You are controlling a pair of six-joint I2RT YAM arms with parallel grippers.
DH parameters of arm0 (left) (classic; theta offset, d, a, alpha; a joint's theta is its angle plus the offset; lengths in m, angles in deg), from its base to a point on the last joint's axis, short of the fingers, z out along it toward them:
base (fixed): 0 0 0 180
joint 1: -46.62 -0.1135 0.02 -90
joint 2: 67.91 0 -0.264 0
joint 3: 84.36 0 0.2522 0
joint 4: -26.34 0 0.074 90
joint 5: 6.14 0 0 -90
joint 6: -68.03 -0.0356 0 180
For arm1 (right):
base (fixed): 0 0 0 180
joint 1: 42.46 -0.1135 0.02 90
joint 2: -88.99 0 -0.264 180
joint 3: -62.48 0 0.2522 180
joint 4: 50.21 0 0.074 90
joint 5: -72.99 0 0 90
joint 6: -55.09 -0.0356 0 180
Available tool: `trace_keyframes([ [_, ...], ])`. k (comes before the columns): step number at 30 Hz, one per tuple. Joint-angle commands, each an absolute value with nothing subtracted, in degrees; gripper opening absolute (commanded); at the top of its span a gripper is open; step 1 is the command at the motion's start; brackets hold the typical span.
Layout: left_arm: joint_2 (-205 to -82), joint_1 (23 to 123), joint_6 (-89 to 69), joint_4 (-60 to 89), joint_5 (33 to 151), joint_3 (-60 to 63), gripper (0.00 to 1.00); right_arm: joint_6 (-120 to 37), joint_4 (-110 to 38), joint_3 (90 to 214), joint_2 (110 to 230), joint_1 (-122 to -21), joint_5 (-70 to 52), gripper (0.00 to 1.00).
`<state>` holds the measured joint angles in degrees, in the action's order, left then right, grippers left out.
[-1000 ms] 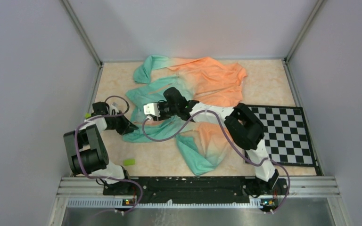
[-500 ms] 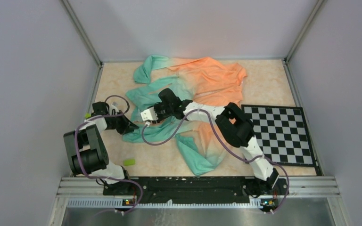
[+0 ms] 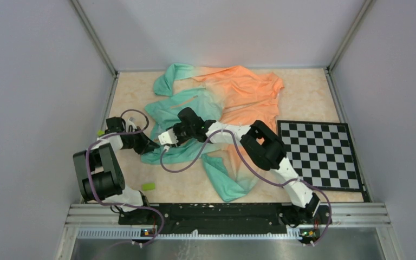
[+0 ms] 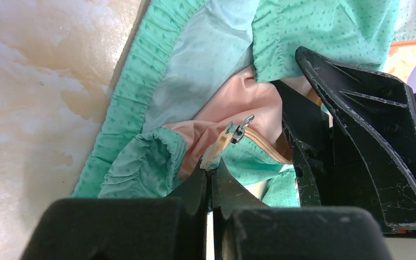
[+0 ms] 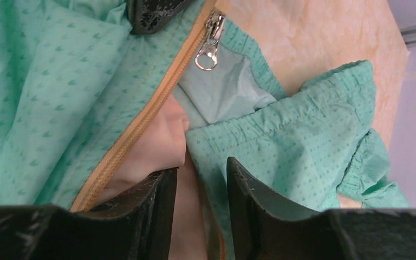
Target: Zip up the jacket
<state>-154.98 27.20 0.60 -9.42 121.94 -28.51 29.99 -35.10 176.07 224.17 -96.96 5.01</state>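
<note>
The jacket [image 3: 233, 95] lies crumpled on the table, teal on the left and orange on the right. My left gripper [image 3: 147, 145] is shut on the bottom end of the zipper tape [image 4: 216, 151] at the teal hem. The silver zipper slider [image 4: 239, 129] sits just beyond its tips. My right gripper [image 3: 161, 141] reaches in from the right, close to the left one. In the right wrist view it [image 5: 200, 187] is open over the orange zipper tape [image 5: 135, 127], with teal and pale fabric between its fingers [image 5: 160, 200]. The zipper pull [image 5: 208, 46] lies ahead of them.
A black-and-white checkerboard [image 3: 319, 151] lies at the right. A small green piece [image 3: 149, 186] lies on the table near the left arm's base. Grey walls enclose the table on three sides. Purple cables loop off both arms.
My right arm has lowered its gripper toward the jacket, still close to the left gripper at the teal hem. The left arm has stayed put.
</note>
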Motion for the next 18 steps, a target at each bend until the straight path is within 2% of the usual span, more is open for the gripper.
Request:
trace_keyframes([
  [1,-153.87,27.07,0.14,-7.80,123.06,-28.75,0.00,27.15,-39.89,179.76,225.33,-97.77,5.04,0.36],
  [7,-153.54,27.11,-0.08,-7.91,122.29,-28.74,0.00,18.00,-42.37,180.19,222.67,-97.51,6.33,0.12],
  [9,-153.24,27.12,-0.21,-7.84,122.18,-28.72,0.00,14.26,-43.24,180.59,222.09,-97.18,7.91,0.00],
  [18,-147.18,27.28,-2.06,-5.89,121.15,-29.21,0.00,-12.00,-44.38,181.46,218.56,-94.69,10.37,0.00],
])
